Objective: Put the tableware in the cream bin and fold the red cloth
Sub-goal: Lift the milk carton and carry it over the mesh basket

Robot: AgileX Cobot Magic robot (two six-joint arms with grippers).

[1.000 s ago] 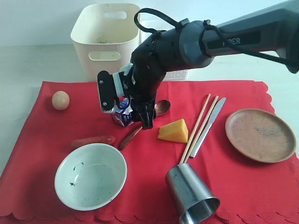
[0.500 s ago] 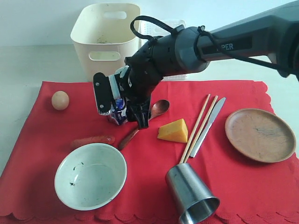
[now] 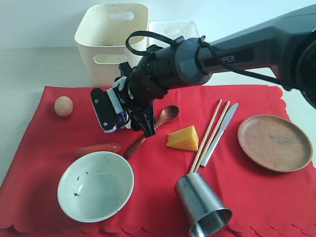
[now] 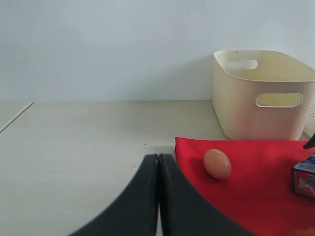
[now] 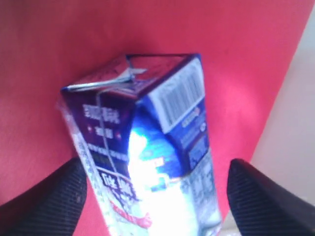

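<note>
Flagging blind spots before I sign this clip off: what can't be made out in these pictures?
Exterior view: milk carton mostly hidden by the right end effector.
Exterior view: white perforated basket largely behind the arm.
Exterior view: steel cup, rim cut by the bottom edge.
Right wrist view: glare washes out the carton's lower print.
Left wrist view: carton cut by the frame edge.

Bright, even light; blurred wrist close-up

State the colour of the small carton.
The carton is blue and white, clearest in the right wrist view.
</note>
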